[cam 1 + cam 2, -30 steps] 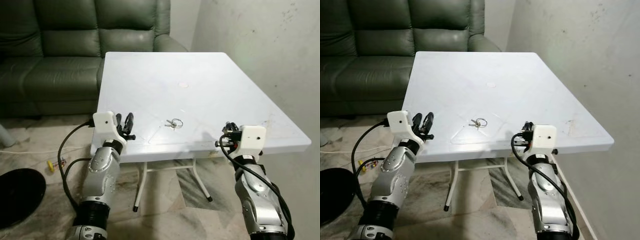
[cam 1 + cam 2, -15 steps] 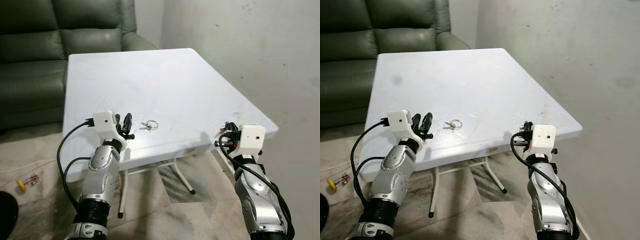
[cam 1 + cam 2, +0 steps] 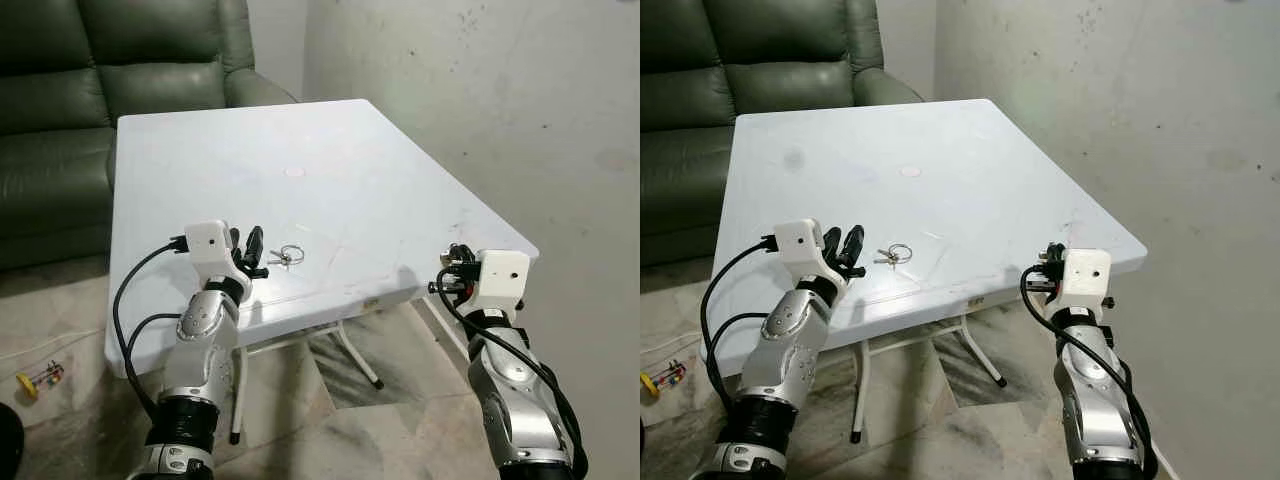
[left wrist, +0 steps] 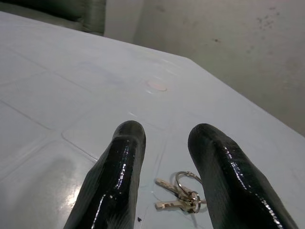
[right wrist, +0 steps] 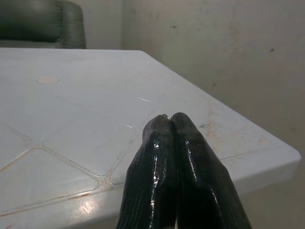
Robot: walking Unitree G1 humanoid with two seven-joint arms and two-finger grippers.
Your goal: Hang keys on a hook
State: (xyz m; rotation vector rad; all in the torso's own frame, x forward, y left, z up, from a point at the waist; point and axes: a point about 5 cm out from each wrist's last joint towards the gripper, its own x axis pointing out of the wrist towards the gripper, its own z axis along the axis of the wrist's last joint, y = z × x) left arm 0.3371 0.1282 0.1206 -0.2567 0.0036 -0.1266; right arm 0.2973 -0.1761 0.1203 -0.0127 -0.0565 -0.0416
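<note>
A small bunch of silver keys [image 3: 287,255] on a ring lies on the white folding table [image 3: 330,150], near its front edge. My left gripper [image 3: 252,252] hovers just left of the keys, open, with nothing between its fingers; in the left wrist view the keys [image 4: 182,194] lie just beyond the fingertips [image 4: 129,135]. My right gripper [image 3: 448,272] is shut on a small metal object, held off the table's front right corner; its fingers [image 5: 171,138] are pressed together.
A dark green sofa [image 3: 70,90] stands behind the table. A grey plaster wall [image 3: 500,90] runs along the right side. A small coloured toy [image 3: 38,378] lies on the stone floor at the left. The table's legs [image 3: 355,350] stand between my arms.
The camera has swung right, so the table and sofa slide left in view. The keys now lie closer to my left gripper. Both grippers keep their states.
</note>
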